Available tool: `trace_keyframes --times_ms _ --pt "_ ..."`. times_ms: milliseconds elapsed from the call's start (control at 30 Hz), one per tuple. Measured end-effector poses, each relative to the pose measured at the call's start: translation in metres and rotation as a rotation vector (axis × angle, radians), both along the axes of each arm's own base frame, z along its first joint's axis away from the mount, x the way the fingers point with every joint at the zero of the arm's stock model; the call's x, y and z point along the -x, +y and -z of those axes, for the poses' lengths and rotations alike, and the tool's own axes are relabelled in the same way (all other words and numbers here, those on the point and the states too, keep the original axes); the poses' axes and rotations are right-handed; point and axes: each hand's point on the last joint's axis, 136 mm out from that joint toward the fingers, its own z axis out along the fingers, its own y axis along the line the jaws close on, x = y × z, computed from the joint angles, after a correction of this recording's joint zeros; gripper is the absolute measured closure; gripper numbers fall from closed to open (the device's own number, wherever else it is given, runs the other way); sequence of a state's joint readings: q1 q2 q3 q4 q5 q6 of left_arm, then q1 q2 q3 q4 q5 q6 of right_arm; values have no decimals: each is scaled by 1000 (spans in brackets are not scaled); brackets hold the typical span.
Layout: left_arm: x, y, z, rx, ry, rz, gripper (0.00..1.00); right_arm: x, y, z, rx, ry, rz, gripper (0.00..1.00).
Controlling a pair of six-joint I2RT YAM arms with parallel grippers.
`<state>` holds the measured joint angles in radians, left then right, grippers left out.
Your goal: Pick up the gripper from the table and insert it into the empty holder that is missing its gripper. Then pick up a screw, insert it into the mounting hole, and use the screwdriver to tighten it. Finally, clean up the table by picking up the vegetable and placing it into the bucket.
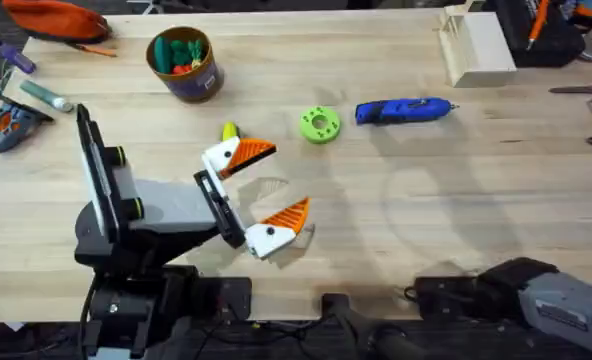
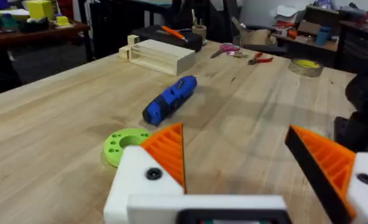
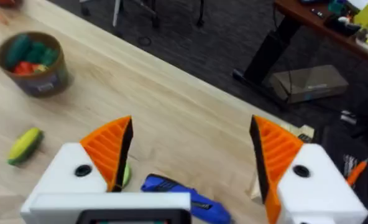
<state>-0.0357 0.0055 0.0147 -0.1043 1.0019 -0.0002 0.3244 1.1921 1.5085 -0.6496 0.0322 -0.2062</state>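
Vegetable lies on desk, just beyond and below left gripper's far finger | bucket well beyond | screwdriver off right | left gripper released; right gripper released.

Blue screwdriver; yellow-green vegetable (brown-gold bucket).
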Motion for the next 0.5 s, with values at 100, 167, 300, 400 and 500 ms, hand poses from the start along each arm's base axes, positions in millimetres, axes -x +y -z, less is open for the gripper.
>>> trace_keyframes --times_ms 100,167,300,400,500 --pt "-1 0 -1 -2 -6 -4 13 19 -6 -9 -74 12 33 10" --pt "-1 1 -2 -3 -18 -7 14 32 -11 -12 -113 23 50 10" --pt "-6 3 -11 7 -60 -35 14 50 -17 -25 -166 2 66 10" --pt "-13 9 -5 7 6 -95 15 61 -21 -35 -191 -26 69 10" --pt "-15 17 -6 -17 82 -169 15 72 -24 -38 -203 -32 72 10"
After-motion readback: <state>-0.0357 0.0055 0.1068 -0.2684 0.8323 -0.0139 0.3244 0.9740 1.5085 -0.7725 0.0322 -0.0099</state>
